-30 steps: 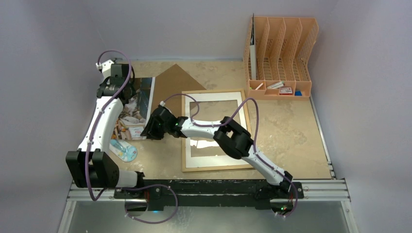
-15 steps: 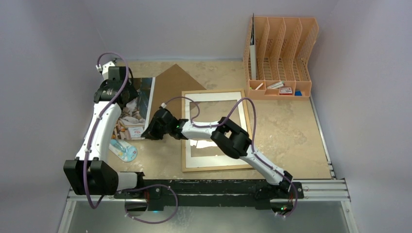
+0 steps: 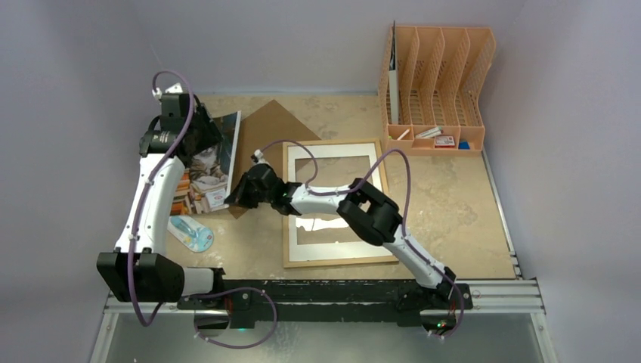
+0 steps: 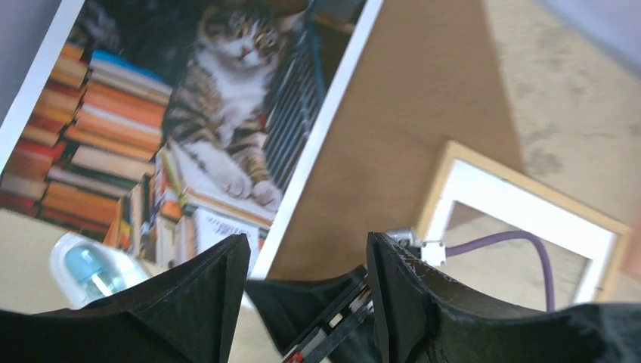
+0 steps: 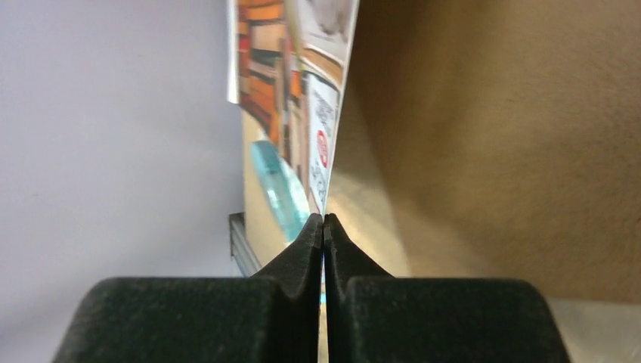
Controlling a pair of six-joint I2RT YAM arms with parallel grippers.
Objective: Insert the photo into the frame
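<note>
**Around, L to R:**
- Clear blue-tinted plastic item [image 3: 189, 233] on the near-left of the table, just off the photo's near edge.
- Brown board [image 3: 268, 128] lies flat btwn photo and frame. Its left part sits under the photo's right edge.
- R arm reaches leftward across the frame w/ a purple cable [image 3: 302, 155] looping above it, covering part of the white mat.
- Orange organiser [image 3: 435, 83] at far right, well apart from the rest. White sheet in its leftmost slot, small bits in the front tray.

**Surface/room:** table [image 3: 453, 204] is beige and mottled. Plain pale walls on three sides. Black rail [image 3: 325, 291] along the near edge.

**Photo** [image 3: 205, 162]:
- On the left side of the table, long axis near-to-far, far end leaning slightly right.
- Cat's head toward the far end, book stacks toward the near end.
- Near-right corner is pinched in the R gripper [image 3: 236, 198]. The R wrist view shows the sheet edge-on, running into fingertips pressed tight together.
- That corner appears raised off the table.
- L gripper [image 3: 198, 132] is over the photo's far-left part, jaws apart w/ nothing btwn them. It doesn't touch the print.

**Frame** [image 3: 332, 249]: flat on the table, right of the photo and apart from it, long axis near-to-far. Light-wood border.
</note>
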